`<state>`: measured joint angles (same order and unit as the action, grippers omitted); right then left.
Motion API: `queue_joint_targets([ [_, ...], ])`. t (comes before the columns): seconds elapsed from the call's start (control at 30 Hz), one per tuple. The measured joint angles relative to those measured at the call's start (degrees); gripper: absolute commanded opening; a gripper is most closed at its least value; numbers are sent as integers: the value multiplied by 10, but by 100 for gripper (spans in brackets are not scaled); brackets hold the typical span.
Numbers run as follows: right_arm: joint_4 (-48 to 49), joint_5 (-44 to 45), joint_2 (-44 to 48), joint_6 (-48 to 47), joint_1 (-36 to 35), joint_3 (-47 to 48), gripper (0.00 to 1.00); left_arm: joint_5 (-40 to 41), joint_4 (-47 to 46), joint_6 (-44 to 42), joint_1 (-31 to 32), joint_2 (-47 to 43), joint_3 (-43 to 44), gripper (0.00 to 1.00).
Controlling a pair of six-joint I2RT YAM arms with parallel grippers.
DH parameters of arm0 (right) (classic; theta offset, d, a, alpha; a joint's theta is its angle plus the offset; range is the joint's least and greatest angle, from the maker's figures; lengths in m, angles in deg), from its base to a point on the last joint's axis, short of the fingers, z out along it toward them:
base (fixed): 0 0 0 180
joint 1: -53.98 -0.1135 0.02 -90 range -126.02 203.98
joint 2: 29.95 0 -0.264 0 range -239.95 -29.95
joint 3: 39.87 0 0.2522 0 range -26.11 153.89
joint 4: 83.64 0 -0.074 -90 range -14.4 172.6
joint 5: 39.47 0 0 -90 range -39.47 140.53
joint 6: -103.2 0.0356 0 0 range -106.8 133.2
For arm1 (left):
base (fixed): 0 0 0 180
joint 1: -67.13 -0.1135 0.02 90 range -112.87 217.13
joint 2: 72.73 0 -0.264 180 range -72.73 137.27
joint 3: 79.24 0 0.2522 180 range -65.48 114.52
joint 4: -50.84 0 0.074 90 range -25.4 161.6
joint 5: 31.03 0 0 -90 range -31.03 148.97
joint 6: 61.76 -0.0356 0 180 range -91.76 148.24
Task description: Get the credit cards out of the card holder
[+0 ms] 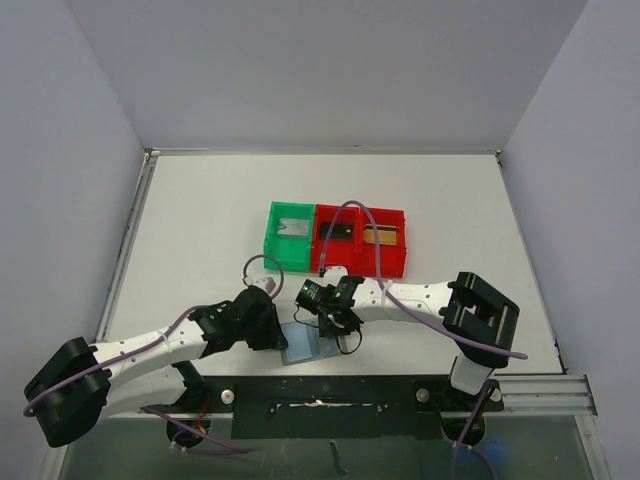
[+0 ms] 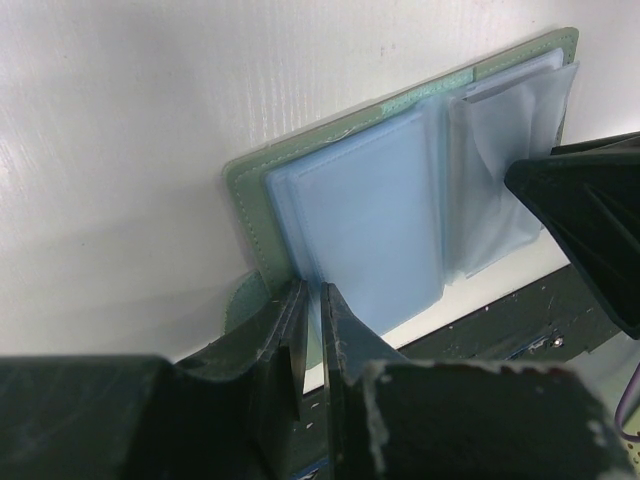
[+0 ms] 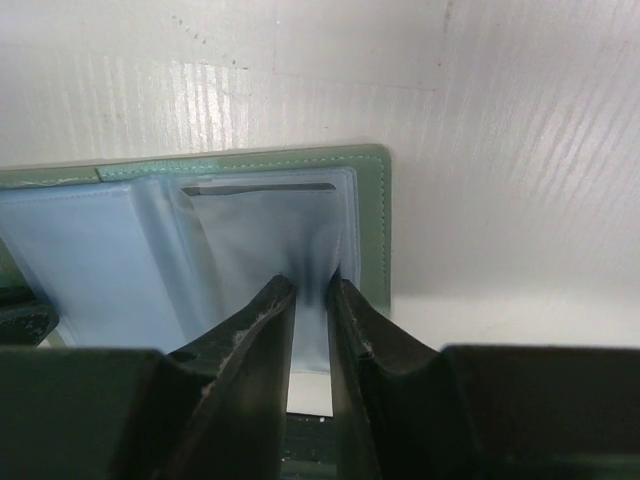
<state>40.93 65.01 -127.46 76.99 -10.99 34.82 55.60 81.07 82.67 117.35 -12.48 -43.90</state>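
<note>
- Holder (image 1: 310, 347): two-panel and pale blue-grey. It lies open and flat on the table (image 1: 200, 220), close to the near edge and between the two arms' tips. The wrist views show a stitched greenish cover lined with plastic pockets.
- Tab (image 2: 245, 300): rounded, on the holder's left edge, just left of the left fingers.
- Left gripper (image 2: 313, 300): its jaws are nearly together, clamped on the left edge of the holder's left panel.
- Right gripper (image 3: 312, 290): its jaws are drawn in, pinching the clear sleeve (image 3: 260, 230) of the right panel at its right edge. The sleeve is creased and puckered between the fingers.
- Sleeve slot: a dark line runs along the sleeve's far end. I cannot tell whether a card sits inside.
- Green bin (image 1: 270, 235): it stands beyond the holder, toward mid-table, and holds a flat grey piece.
- Left red bin (image 1: 325, 215): it touches the green bin's right side and holds a flat dark piece.
- Right red bin (image 1: 395, 268): it adjoins the other red bin.
- Card (image 1: 383, 236): gold-tan, it lies flat in the right red bin, well apart from the holder.
- Cables: purple, looped along both arms; one arcs over the red bins.
</note>
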Motion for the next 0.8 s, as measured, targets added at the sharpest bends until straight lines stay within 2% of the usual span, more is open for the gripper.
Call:
queue_joint_targets([
  [0.2, 11, -2, 0, -2, 0, 0, 15, 0, 0, -2, 0, 0, 0, 11],
  [0.53, 48, -30, 52, -13, 0, -16, 31, -1, -2, -2, 0, 4, 1, 11],
  [0.8, 140, -94, 68, -30, 0, -52, 36, -3, -5, -2, 0, 7, 1, 11],
])
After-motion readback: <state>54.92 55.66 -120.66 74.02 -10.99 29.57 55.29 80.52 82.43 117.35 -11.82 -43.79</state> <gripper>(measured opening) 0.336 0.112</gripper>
